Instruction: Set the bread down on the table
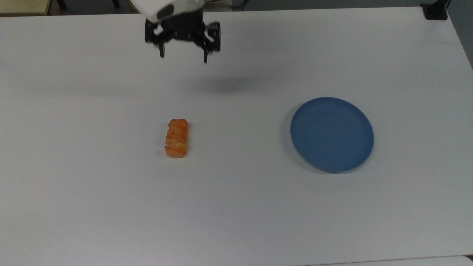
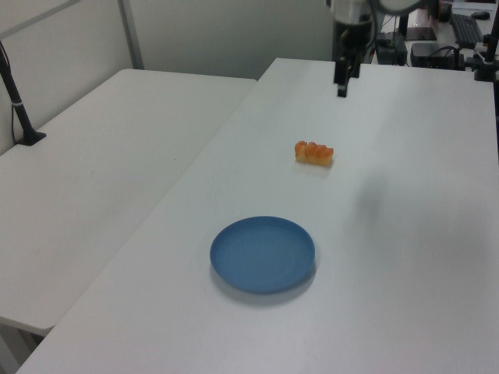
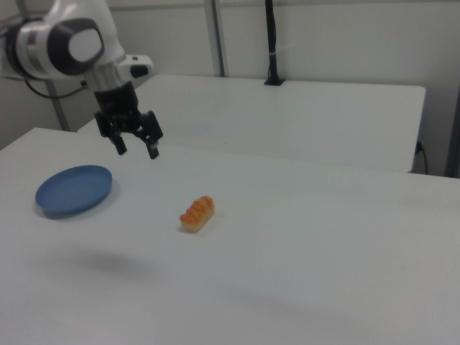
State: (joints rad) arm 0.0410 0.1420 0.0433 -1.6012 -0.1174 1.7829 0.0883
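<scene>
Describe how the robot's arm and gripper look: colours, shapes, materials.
The arm has rounded, glossy white shells with dark grey joint sections. The gripper is black, an open metal frame with two thin, pointed fingers under a white wrist block.

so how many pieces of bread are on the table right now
1. The small oblong golden-orange bread roll lies on the white table, to the top view's left of the round blue plate and apart from it. Nothing hides another piece.

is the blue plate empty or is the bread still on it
Empty. The blue plate holds nothing; the bread lies on the bare white table, apart from it.
</scene>
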